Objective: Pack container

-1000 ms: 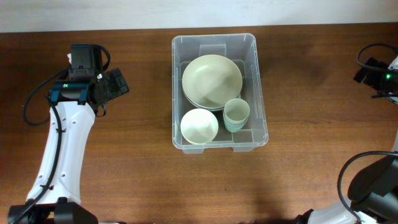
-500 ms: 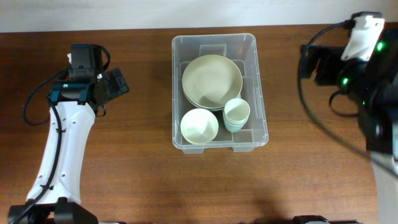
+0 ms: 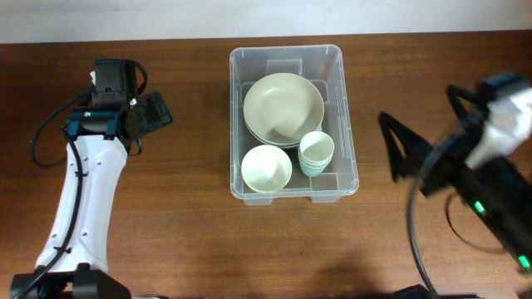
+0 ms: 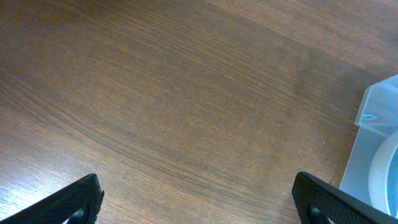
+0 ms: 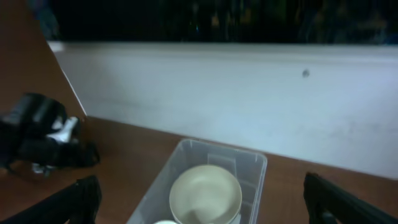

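The clear plastic container [image 3: 285, 51] stands in the middle of the table. It holds a stack of pale green plates [image 3: 283, 108], a small pale bowl [image 3: 266, 169] and stacked pale cups [image 3: 316, 154]. My left gripper [image 3: 158, 112] hovers left of the container, open and empty [image 4: 202, 202]; the container's corner [image 4: 379, 124] shows at the right edge of the left wrist view. My right gripper [image 3: 413, 158] is raised high to the right of the container, open and empty [image 5: 202, 205]. The right wrist view looks down on the container [image 5: 255, 165] and the plates [image 5: 205, 196].
The wooden tabletop [image 3: 183, 224] lies around the container. A white wall [image 5: 249, 99] runs along the table's far edge. The left arm [image 5: 43, 137] shows at the left of the right wrist view. The right arm [image 3: 490, 191] appears large and blurred in the overhead view.
My right arm has swung in from the far right edge and now sits high beside the container's right side. The left arm and the container's contents have not moved.
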